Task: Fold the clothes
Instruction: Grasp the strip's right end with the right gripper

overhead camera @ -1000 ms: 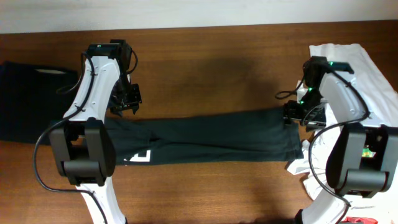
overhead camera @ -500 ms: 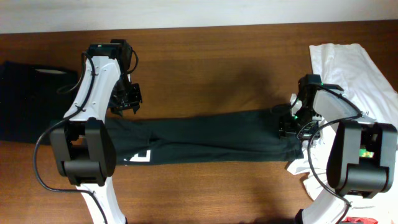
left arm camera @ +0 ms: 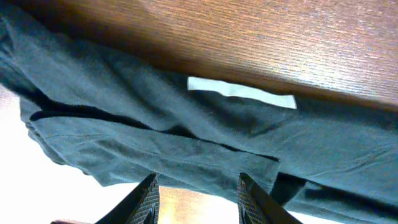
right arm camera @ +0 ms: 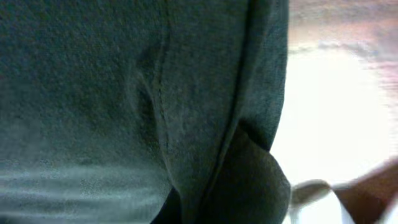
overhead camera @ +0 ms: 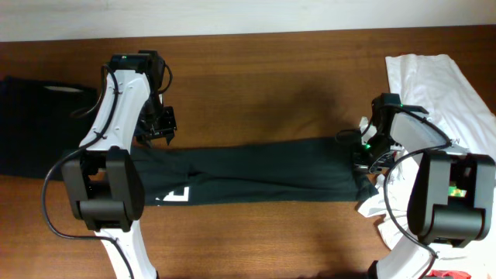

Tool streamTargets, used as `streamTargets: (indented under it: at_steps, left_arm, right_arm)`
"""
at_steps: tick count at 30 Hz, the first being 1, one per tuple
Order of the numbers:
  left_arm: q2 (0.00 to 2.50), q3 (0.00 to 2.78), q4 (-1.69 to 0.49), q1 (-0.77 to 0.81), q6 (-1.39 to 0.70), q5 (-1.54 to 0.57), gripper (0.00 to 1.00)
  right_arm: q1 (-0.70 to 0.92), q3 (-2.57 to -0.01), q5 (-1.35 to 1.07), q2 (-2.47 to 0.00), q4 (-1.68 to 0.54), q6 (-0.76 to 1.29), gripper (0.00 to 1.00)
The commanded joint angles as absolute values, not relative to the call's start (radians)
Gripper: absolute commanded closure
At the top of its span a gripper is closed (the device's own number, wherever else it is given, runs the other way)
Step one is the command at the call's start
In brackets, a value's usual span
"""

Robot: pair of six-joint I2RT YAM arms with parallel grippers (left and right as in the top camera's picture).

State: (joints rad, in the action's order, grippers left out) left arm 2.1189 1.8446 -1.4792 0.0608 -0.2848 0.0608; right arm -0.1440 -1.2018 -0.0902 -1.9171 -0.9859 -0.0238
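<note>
Brown wooden counter (overhead camera: 256, 70) is carrying the black shirt (overhead camera: 263, 174), stretched as a long band between both tools. Over its left end the left tool (overhead camera: 157, 128) is hovering with fingers spread. At its right end the right tool (overhead camera: 370, 155) is closed on the fabric, gripping it, with bare wood lying open behind and the white shirt (overhead camera: 442, 85) crowding the right edge.

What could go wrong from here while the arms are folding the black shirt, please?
1. The right gripper sits at the end of the black shirt, right beside the white shirt, so it might catch both garments.
2. The left gripper looks open above the cloth. A pull from the right could drag the shirt, already bunched into a creased band, further askew.
</note>
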Motion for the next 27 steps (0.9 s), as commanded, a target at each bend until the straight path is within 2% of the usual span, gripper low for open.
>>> streamTargets:
  at_steps: [1,6,9,21,27]
  left_arm:
    - [2.120,1.852,-1.496,0.027,-0.291,0.076,0.60]
    - [2.120,1.852,-1.497,-0.010,-0.291,0.076,0.59]
    - [2.120,1.852,-1.497,-0.014,-0.291,0.076,0.59]
    - [2.120,1.852,-1.497,-0.014,-0.291,0.075,0.59]
    - [2.120,1.852,-1.497,-0.014,-0.291,0.075,0.58]
  right_arm:
    - [-0.192,-1.362,-0.041,-1.925,-1.087,0.015,0.96]
    - [-0.170,-1.579,-0.041,-1.925,-1.279,0.015,0.96]
    - [-0.089,-1.631,-0.041,-1.925,-1.332,0.015,0.96]
    - [0.335,-1.626,-0.049,-1.931,-1.336,0.179,0.96]
    - [0.412,-1.626,-0.060,-1.949,-1.281,0.227,0.96]
